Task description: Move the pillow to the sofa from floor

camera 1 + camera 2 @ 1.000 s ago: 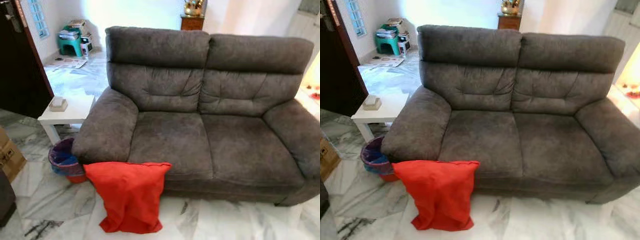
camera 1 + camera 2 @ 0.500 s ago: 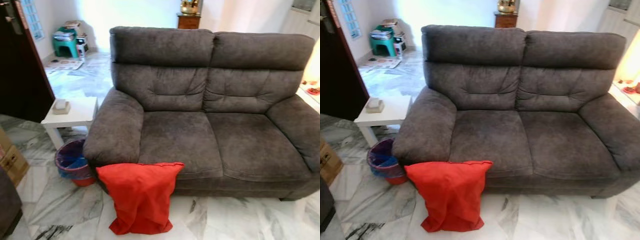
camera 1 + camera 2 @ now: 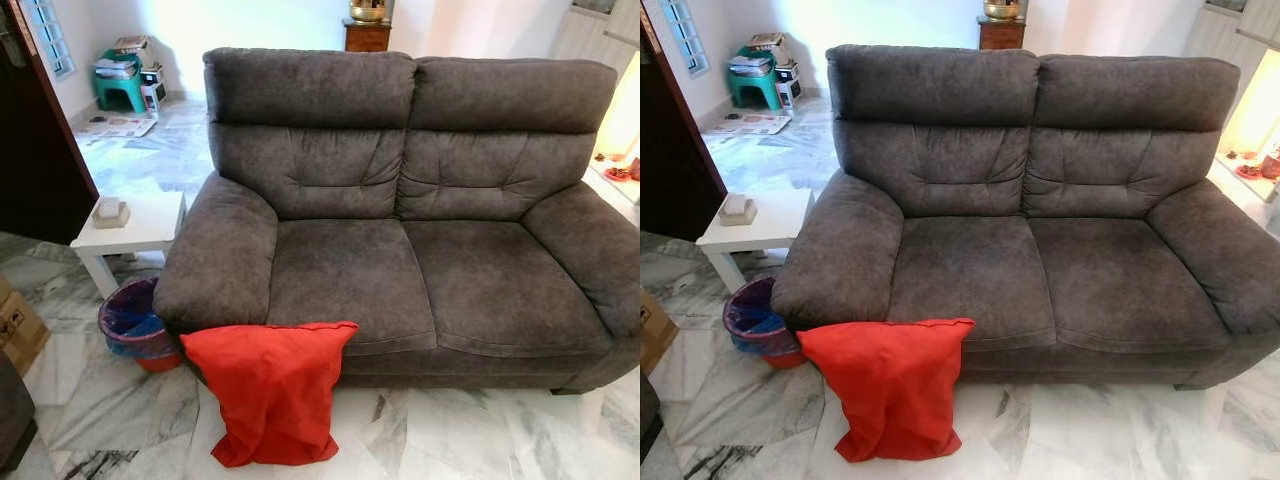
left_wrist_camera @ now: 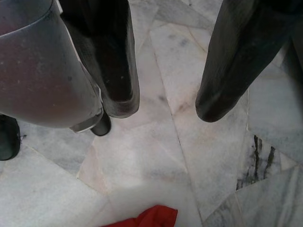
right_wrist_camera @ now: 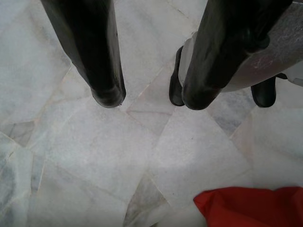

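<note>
1. At the far left a cardboard box (image 3: 18,330) sits on the marble floor (image 3: 110,410), with a white side table (image 3: 135,225) behind it and a bin with a purple liner (image 3: 135,325) just beside the sofa's left arm.
2. The red pillow (image 3: 268,390) stands on the floor, its top edge leaning against the front of the grey sofa (image 3: 400,230) below the left seat cushion.
3. The left gripper (image 4: 163,104) hangs over bare marble, fingers spread apart and holding nothing; a red corner of the pillow lies near it.
4. The right gripper (image 5: 151,99) hangs likewise, fingers parted and empty.
5. The step in hand looks like the approach: nothing is grasped yet. Next the robot likely needs to bend down, bring both grippers to the pillow's sides, then lift it onto the seat.
</note>
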Motion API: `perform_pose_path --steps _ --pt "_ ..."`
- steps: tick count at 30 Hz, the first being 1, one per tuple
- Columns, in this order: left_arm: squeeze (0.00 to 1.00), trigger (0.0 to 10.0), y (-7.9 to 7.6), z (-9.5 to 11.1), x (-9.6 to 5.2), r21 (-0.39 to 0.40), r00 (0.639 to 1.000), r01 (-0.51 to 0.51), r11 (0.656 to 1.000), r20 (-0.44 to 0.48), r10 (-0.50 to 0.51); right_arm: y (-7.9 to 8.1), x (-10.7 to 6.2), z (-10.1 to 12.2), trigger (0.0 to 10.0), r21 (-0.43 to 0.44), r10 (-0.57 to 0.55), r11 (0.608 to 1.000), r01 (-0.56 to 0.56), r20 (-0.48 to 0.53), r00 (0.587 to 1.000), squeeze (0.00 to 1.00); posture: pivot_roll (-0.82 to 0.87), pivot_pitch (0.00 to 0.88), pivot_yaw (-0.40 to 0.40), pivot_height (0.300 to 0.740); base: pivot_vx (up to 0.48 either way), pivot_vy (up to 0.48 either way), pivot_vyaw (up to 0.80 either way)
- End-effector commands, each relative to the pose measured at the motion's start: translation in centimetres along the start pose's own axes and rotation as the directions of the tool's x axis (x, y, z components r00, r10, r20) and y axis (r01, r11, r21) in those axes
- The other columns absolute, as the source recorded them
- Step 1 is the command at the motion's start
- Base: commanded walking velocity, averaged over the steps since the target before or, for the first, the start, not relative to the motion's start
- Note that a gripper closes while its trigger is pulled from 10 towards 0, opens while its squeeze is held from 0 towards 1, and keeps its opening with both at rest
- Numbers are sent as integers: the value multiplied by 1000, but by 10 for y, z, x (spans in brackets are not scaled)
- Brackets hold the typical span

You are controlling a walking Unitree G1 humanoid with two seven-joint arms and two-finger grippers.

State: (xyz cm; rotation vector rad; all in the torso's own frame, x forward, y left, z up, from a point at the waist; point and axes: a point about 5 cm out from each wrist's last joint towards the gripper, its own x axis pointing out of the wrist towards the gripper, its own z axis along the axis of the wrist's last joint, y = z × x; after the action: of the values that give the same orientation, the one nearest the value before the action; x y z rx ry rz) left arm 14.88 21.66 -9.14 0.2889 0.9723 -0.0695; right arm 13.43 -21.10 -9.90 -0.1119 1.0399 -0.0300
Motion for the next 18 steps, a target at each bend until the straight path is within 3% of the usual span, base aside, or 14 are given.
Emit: perform_pose_path --steps 1,18 --pt "0 10000 12 16 6 -164 998 17 986 -58 -26 -15 2 11 10000 530 -63 847 45 16 998 0 -53 0 41 740 0 0 0" --pt "0 10000 12 16 6 -164 998 17 986 -58 -26 -15 2 11 10000 530 -63 847 45 16 998 0 -53 0 41 740 0 0 0"
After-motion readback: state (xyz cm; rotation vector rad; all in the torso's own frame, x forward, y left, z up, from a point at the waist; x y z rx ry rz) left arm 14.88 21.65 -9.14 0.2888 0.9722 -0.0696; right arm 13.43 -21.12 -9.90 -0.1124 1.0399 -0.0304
